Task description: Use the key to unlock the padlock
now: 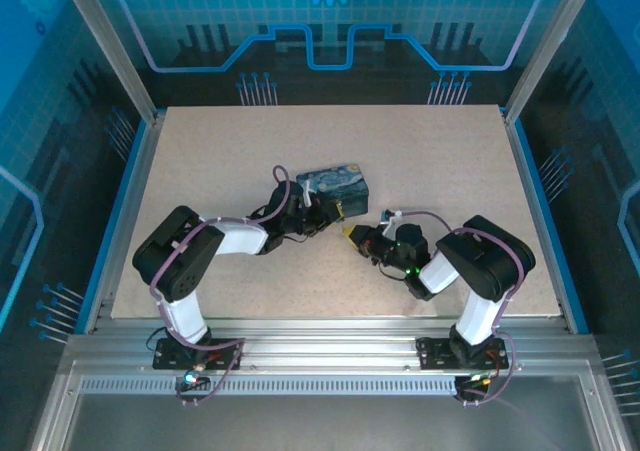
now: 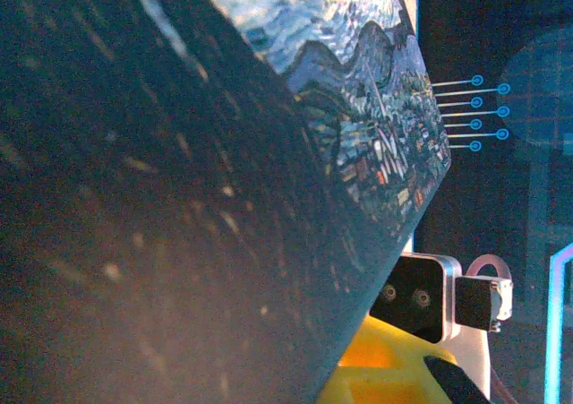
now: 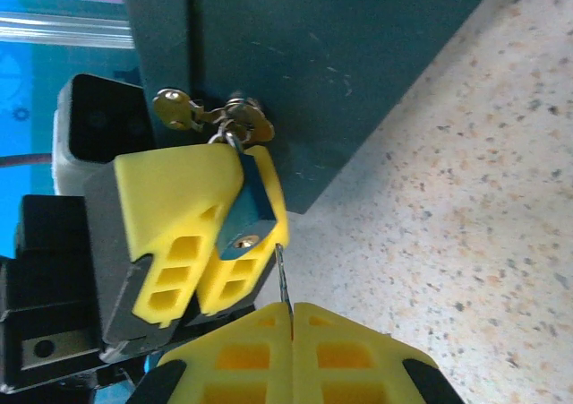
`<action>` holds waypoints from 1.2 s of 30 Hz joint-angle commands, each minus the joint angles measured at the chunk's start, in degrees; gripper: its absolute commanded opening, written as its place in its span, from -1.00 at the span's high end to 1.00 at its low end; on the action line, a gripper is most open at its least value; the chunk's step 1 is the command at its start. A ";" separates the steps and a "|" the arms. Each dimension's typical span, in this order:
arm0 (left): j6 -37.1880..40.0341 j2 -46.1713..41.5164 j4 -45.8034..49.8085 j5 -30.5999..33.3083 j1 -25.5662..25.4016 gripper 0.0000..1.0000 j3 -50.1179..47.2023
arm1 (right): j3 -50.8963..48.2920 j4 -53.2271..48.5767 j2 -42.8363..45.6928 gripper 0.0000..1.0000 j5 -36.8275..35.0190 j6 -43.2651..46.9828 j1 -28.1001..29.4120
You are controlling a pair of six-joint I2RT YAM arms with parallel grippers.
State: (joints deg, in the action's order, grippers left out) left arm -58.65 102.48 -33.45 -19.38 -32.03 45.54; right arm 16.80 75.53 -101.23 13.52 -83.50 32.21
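The padlock (image 3: pixel 243 220) is a tiny bluish-grey block with a brass keyhole, and its shackle hangs from the brass hasp (image 3: pixel 224 122) on the front of the painted tin box (image 3: pixel 313 55). My left gripper (image 3: pixel 235 176) is shut on the padlock's body, one yellow finger on each side. My right gripper (image 3: pixel 291 310) is shut on the key (image 3: pixel 282 274), a thin dark blade standing up from between its pads. The key's tip sits just right of the keyhole face, beside the left gripper's thinner finger. From above, the left gripper (image 1: pixel 325 214) and the right gripper (image 1: pixel 350 234) meet at the box's (image 1: pixel 335 184) near side.
The tin box (image 2: pixel 269 153) looms close in the left wrist view, with the left gripper's yellow finger (image 2: pixel 385 373) and the right gripper's wrist camera (image 2: pixel 416 296) beyond its corner. Speckled beige table (image 3: pixel 466 198) stretches to the right of the box. Aluminium posts and blue panels (image 1: pixel 330 31) wall the table (image 1: pixel 450 161).
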 commanded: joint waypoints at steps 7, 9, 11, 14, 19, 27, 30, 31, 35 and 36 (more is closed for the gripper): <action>-1.72 0.52 -4.84 -2.02 0.21 1.00 -0.76 | 0.42 5.86 -2.49 1.00 -1.20 -1.83 0.98; -1.86 0.69 -5.04 -2.11 0.26 1.00 -0.76 | 0.30 5.73 -2.55 1.00 -1.47 -1.93 0.97; -1.84 0.62 -5.04 -2.16 0.23 1.00 -0.82 | 0.33 5.95 -2.49 1.00 -1.65 -2.01 0.99; -1.64 0.70 -4.96 -2.16 0.22 1.00 -0.89 | 0.42 5.86 -2.06 1.00 -1.81 -1.79 1.09; -1.64 0.72 -5.07 -2.18 0.30 1.00 -0.90 | -0.10 5.95 -1.41 1.00 -2.09 -1.86 1.08; -1.77 0.80 -5.56 -2.16 0.41 1.00 -1.25 | -0.56 5.77 -0.40 1.00 -2.36 -1.84 1.07; -1.77 0.64 -5.65 -2.16 0.40 1.00 -1.36 | -0.58 5.95 -0.30 1.00 -2.35 -1.84 1.10; -1.73 0.63 -5.66 -2.16 0.43 1.00 -1.33 | -0.63 5.95 -0.18 1.00 -2.36 -1.84 1.09; -1.86 0.62 -5.66 -2.27 0.49 1.00 -1.42 | -1.33 5.86 0.38 1.00 -2.88 -1.77 1.04; -1.81 0.62 -5.69 -2.16 0.40 1.00 -1.50 | -1.34 5.78 0.65 1.00 -2.88 -1.75 1.09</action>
State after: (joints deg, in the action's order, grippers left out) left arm -60.12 102.80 -36.40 -20.01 -31.99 44.82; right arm 16.29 79.15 -102.39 12.19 -85.14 32.62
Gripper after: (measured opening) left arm 0.115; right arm 0.057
